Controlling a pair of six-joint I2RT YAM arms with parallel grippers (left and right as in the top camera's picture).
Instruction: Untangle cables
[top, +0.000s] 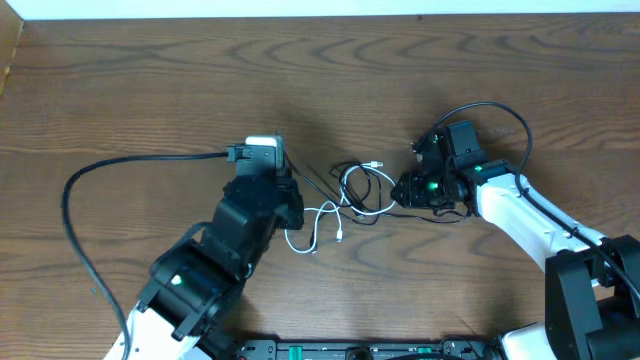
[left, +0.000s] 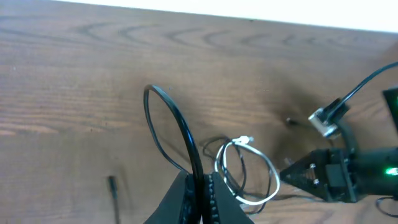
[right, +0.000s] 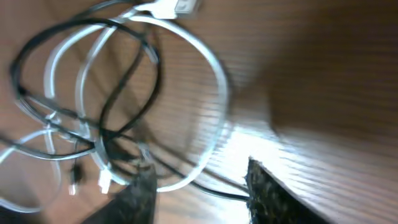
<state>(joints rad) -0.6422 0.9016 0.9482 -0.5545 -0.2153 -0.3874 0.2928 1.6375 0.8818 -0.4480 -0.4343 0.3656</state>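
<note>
The cables (top: 355, 190) lie tangled mid-table, a thin black cord and a white one looped through each other. My left gripper (top: 293, 205) is at the tangle's left side, shut on the black cable (left: 180, 121), which arcs up from between its jaws (left: 204, 190). The white cable (left: 272, 174) loops just to the right of it. My right gripper (top: 400, 190) is at the tangle's right edge. In the right wrist view it (right: 199, 186) stands open, with the white cable (right: 217, 81) and a black strand (right: 124, 87) running across the gap on the table. A white plug (right: 177, 7) shows at the top.
A thick black wire (top: 130, 160) curves from the left arm's wrist camera round the table's left side. Another wire (top: 500, 110) loops above the right wrist. A small black plug (left: 112, 182) lies to the left of the left fingers.
</note>
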